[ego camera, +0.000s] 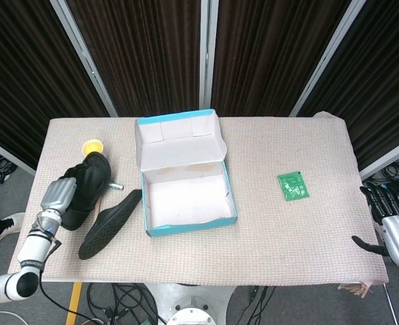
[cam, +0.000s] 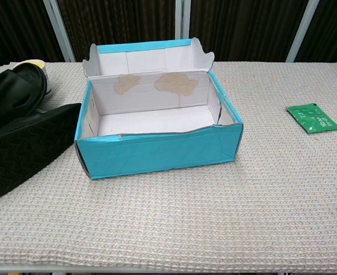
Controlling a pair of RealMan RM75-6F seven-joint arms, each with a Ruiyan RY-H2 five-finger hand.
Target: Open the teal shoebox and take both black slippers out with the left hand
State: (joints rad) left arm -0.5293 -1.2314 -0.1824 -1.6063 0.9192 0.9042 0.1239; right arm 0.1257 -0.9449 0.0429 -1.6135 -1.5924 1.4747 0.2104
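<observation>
The teal shoebox [ego camera: 185, 215] [cam: 157, 152] stands open mid-table, its lid folded back and its white inside bare. One black slipper [ego camera: 108, 223] [cam: 25, 149] lies on its side on the table just left of the box. My left hand [ego camera: 54, 196] grips the second black slipper [ego camera: 89, 181] [cam: 15, 86] by its left side, low over the table at the far left, beside the first slipper. My right hand [ego camera: 394, 231] hangs open off the table's right edge, holding nothing.
A yellow cup [ego camera: 91, 146] [cam: 35, 63] stands behind the held slipper. A marker tip [ego camera: 116, 183] pokes out from under that slipper. A green packet [ego camera: 292, 185] [cam: 312, 117] lies right of the box on the woven cloth.
</observation>
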